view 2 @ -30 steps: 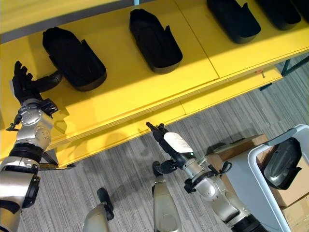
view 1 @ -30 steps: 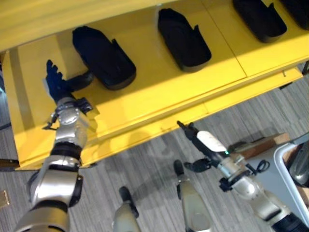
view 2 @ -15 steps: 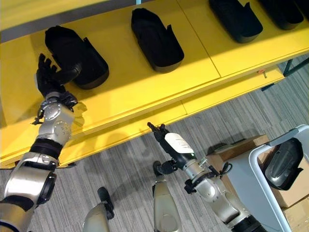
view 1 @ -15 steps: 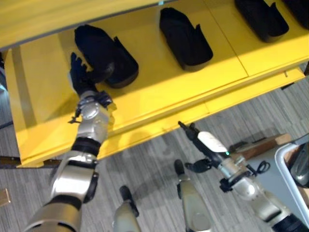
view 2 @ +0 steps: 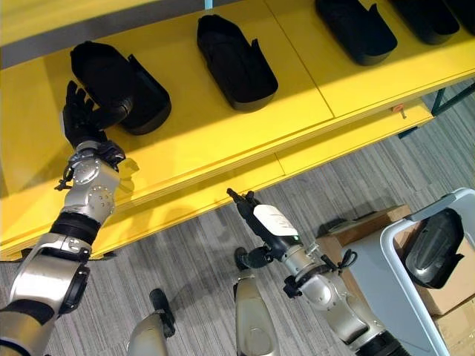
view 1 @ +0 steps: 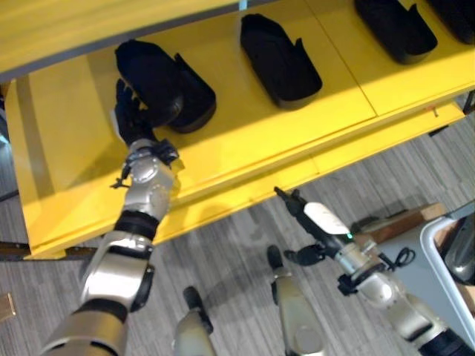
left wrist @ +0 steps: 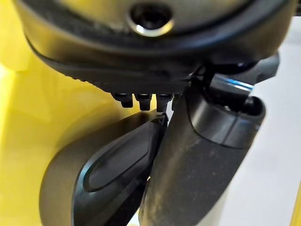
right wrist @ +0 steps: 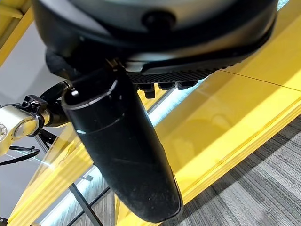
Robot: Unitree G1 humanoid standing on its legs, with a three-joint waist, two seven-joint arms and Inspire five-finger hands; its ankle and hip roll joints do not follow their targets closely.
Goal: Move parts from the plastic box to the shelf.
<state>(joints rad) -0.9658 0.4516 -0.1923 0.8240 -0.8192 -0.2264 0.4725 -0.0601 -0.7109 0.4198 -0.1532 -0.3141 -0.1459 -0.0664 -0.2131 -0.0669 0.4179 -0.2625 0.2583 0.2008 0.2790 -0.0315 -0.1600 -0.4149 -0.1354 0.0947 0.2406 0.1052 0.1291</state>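
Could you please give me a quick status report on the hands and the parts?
Left robot hand open against leftmost part on shelf. Right robot hand open, empty, over floor. Another part in plastic box.

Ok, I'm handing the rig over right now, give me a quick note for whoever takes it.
Left hand: fingers straight, resting against the near end of the leftmost black part on the yellow shelf.
Right hand: empty, fingers straight, hanging over the floor in front of the shelf.
Done: further black parts sit in a row along the shelf.
Left: one more part lies in the plastic box at the robot's right; fetch it next.
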